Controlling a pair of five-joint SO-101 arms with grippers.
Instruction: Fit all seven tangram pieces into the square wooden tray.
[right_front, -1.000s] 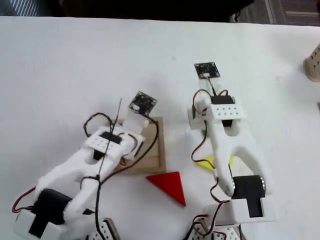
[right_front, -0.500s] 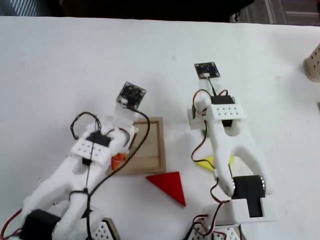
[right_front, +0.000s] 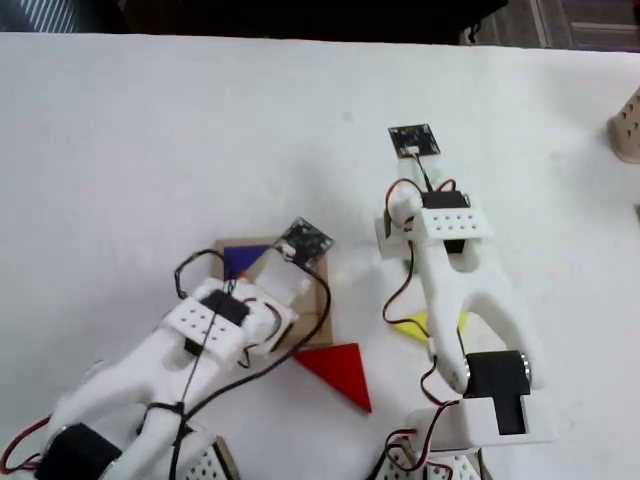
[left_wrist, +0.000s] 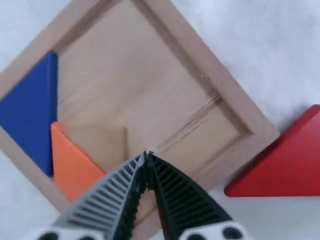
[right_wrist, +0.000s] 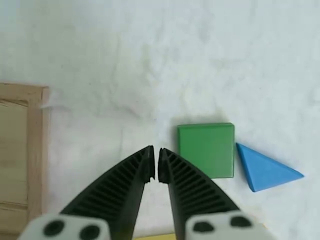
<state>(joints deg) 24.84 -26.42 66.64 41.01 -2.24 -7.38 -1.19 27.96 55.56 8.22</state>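
Left hand is pressed together with nothing in it, hanging over the bare floor of the square wooden tray. Right hand is also pressed nearly together and empty, over the white surface just beside the green wooden square.

Piece status:
- Dark blue wooden triangle and orange wooden parallelogram are seated along one tray wall, side by side.
- Large red wooden triangle is outside the tray. Its tip is at the rim; cannot tell if it touches.
- Small light-blue wooden triangle sits just beside the green square.
- Yellow wooden piece is partly under the right arm.

Risks:
- The tray looks unfixed. A low sweep by the left hand could slide it or knock the orange parallelogram off its wall.
- The red triangle is tight to the rim, so there is little room for a finger on that side. A push instead of a pinch would likely shove the tray.
- Spreading the right hand around the green square may clip the light-blue triangle and spin it away.
- If the red triangle goes in at the wrong orientation, the small pieces won't fit.
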